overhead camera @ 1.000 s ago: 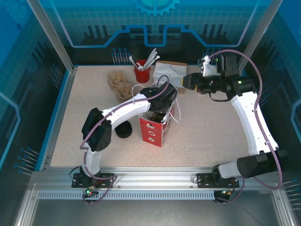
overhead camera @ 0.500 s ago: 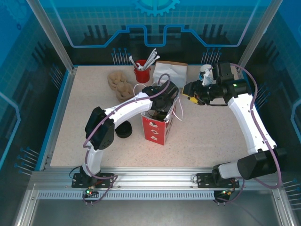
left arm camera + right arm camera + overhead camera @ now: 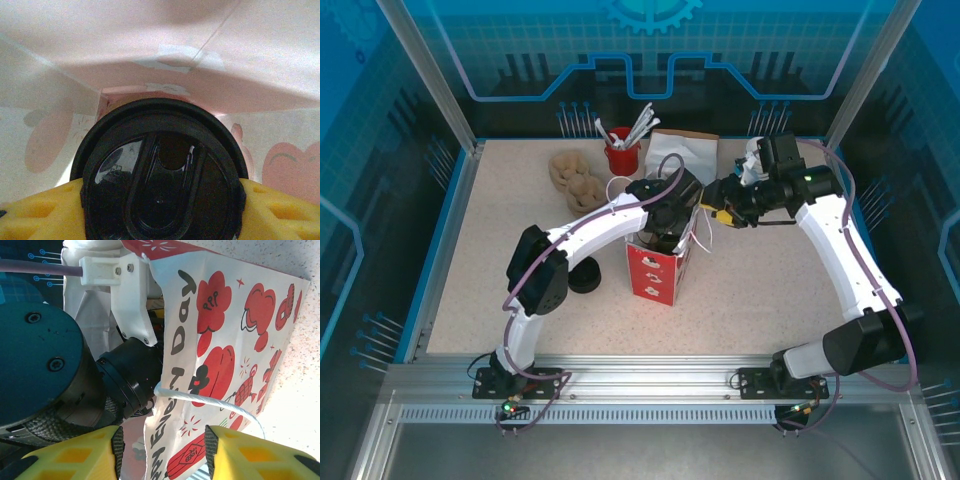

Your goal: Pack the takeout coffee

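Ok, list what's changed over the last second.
The right gripper swung in from the back right toward the bag and now has its open fingers either side of the bag's wall. The bag shifted slightly right. The left gripper stays inside the bag, shut on the cup. Nothing else moved.

The right gripper (image 3: 713,213) has come left and lower, up to the bag (image 3: 658,278), which shifted slightly right
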